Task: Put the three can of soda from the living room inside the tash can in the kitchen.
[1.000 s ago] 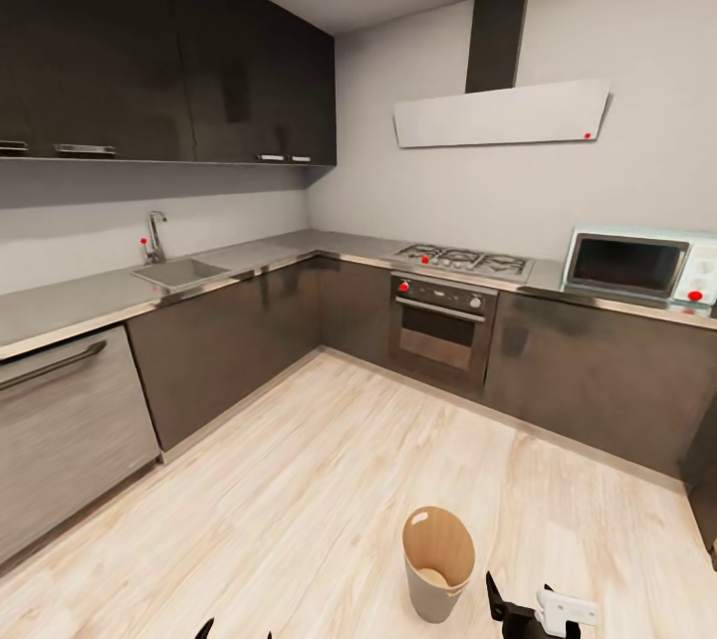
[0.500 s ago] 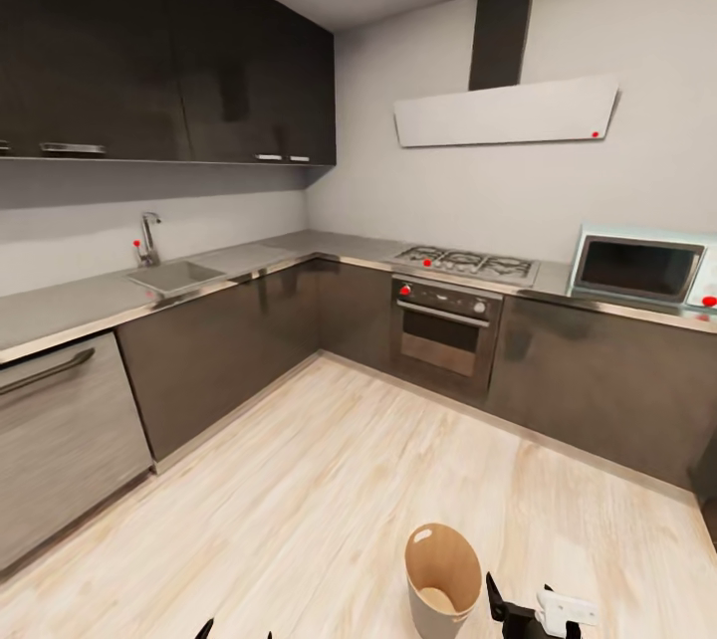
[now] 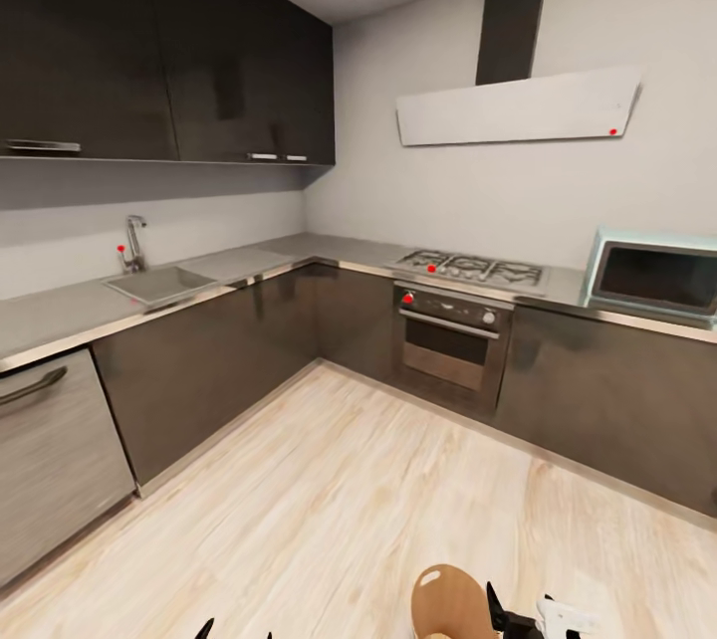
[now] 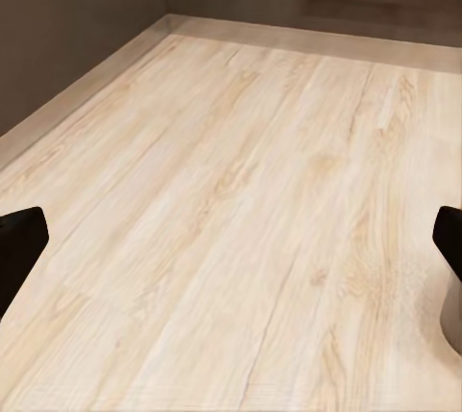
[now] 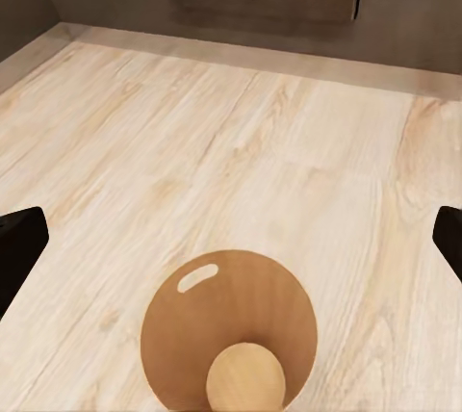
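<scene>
Trash can [image 5: 229, 335] sits on the pale wood floor [image 3: 329, 490] at the head view's bottom edge, just beside the right gripper [image 5: 231, 239], mouth open with nothing inside. Right jaws spread wide, nothing held. Left gripper [image 4: 231, 239] jaws also released, over bare floor. Oven [image 3: 450, 340] and sink [image 3: 154, 283] well beyond.

Home kitchen: oven [image 3: 450, 344], sink [image 3: 156, 284], cabinets [image 3: 159, 42].
</scene>
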Available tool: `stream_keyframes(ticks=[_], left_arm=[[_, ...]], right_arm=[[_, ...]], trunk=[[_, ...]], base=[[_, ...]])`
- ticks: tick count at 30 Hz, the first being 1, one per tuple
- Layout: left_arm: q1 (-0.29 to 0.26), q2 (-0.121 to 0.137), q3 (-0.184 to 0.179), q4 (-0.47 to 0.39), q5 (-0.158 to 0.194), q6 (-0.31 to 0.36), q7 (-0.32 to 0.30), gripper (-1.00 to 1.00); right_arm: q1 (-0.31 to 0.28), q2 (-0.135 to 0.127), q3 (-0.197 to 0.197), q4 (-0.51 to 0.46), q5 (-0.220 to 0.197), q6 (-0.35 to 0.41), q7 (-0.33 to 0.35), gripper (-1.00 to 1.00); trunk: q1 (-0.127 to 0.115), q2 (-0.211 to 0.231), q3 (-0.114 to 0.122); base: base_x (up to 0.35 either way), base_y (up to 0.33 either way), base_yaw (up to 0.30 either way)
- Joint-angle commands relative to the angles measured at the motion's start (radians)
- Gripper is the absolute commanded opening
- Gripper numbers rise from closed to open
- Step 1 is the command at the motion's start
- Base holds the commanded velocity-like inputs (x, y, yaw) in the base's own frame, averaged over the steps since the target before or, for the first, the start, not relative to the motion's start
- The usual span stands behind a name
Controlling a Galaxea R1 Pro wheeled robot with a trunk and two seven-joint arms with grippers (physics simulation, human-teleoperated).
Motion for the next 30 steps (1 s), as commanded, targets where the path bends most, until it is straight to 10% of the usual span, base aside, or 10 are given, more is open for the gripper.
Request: stream_keyframes(ticks=[1,30], left_arm=[[0.000,0.000,0.000,0.000,0.000,0.000,0.000,1.00],[0.000,0.000,0.000,0.000,-0.002,-0.017,0.000,1.00]], right_arm=[[0.000,0.000,0.000,0.002,0.000,0.000,0.000,1.00],[-0.001,-0.002,-0.003,0.008,0.002,-0.001,0.000,1.00]], trunk=[[0.000,0.000,0.000],[0.000,0.000,0.000]], base=[[0.286,0.000,0.000],[0.046,0.000,0.000]])
